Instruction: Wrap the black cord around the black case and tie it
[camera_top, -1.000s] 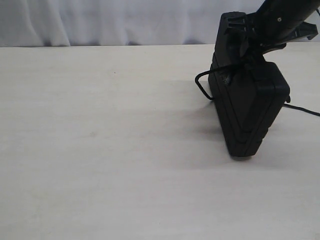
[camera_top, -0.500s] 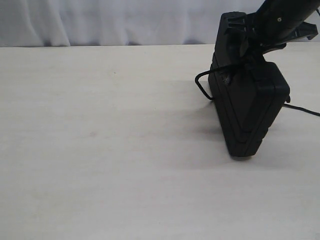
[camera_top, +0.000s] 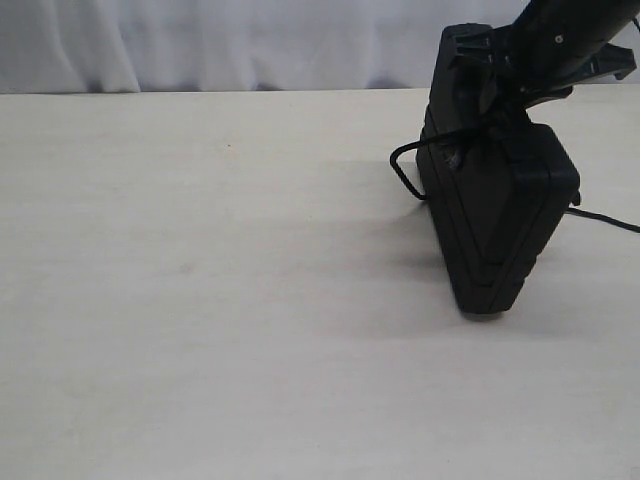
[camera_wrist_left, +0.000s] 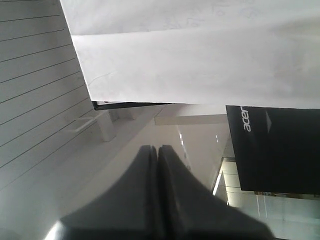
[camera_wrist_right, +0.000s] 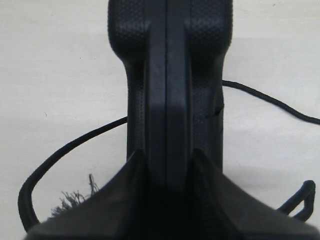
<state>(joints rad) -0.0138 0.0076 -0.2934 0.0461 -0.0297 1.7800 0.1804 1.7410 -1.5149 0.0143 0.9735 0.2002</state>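
The black case (camera_top: 495, 215) stands on edge at the right of the table, one end lifted. My right gripper (camera_top: 520, 85) is shut on its upper edge; in the right wrist view the fingers (camera_wrist_right: 130, 175) clamp both sides of the case (camera_wrist_right: 167, 65). The black cord (camera_top: 405, 170) loops out at the case's left side, and a stretch (camera_top: 605, 220) trails off to the right. In the right wrist view the cord (camera_wrist_right: 55, 155) curves round under the case, with a frayed end (camera_wrist_right: 75, 200) near the finger. My left gripper (camera_wrist_left: 158, 150) is shut on nothing, pointing up at the room, away from the table.
The pale wooden table (camera_top: 220, 300) stretches left and in front of the case. A white curtain (camera_top: 200, 40) hangs behind its back edge. The left wrist view shows a ceiling, a white sheet and a black acer monitor (camera_wrist_left: 275, 145).
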